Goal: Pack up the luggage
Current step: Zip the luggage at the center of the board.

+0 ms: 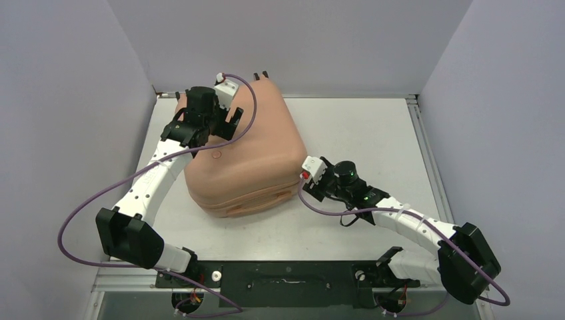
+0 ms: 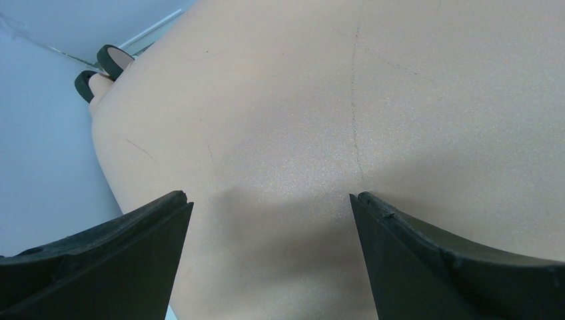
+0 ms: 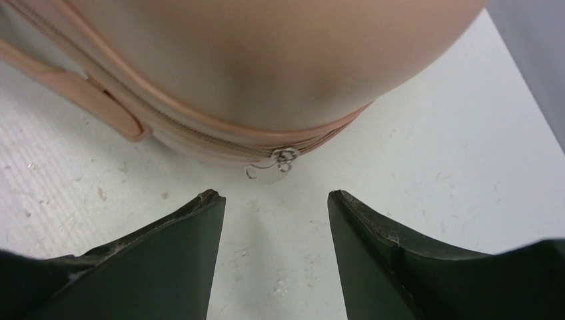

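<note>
Over the far-left part of the table, the left gripper stands with its two black fingers spread wide and nothing between them. The tips sit very close to the salmon-pink top shell of the luggage; whether they touch it cannot be told. The shell fills almost the whole left wrist view, with faint scuff lines across it. At its far end a pair of black caster wheels sticks out toward the back wall.

Down by the case's near-right corner, the right gripper is held low over the white tabletop. Its jaws are parted by a moderate gap and hold nothing. Just beyond the tips, a small silver zipper pull hangs from the zip line that runs round the rounded corner. To the left along that seam lies a pink strap-like tab.

From above, the luggage is shut and lies flat near the far-left corner, its far end close to the back edge. A small round dot shows on the upper shell, beside the left arm. Purple cables loop from both arms toward the near edge.
</note>
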`<state>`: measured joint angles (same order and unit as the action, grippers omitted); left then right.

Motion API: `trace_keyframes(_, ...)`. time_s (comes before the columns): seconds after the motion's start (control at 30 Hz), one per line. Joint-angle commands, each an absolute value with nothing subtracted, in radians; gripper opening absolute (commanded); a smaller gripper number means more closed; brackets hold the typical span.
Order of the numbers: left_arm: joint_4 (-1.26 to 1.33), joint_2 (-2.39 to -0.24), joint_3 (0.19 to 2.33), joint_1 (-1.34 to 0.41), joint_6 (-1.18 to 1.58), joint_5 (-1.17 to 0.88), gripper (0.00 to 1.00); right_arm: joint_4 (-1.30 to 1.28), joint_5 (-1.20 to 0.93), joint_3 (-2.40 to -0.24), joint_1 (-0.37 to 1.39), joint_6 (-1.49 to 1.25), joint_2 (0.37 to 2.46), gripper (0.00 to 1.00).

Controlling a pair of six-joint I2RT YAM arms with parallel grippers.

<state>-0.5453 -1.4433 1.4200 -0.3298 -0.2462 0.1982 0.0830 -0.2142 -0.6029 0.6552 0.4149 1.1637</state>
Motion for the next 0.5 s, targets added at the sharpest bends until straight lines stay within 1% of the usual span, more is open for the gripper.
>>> trace_keyframes(0.0, -0.523, -1.426, 1.422, -0.325, -0.247, 0.203, 0.96, 0.184, -0.245, -0.571, 0.675, 0.437, 1.165, 0.59)
trace_keyframes(0.17, -0.522, -1.429, 1.422, -0.325, -0.245, 0.196, 0.96, 0.215, -0.267, -0.575, 0.640, 0.419, 1.173, 0.59)
trace_keyframes(0.33, -0.527, -1.427, 1.428, -0.326, -0.248, 0.179, 0.96, 0.204, -0.446, -0.609, 0.556, 0.412, 1.203, 0.59)
trace_keyframes(0.47, -0.537, -1.417, 1.436, -0.328, -0.256, 0.120, 0.96, 0.197, -0.560, -0.635, 0.498, 0.420, 1.237, 0.57)
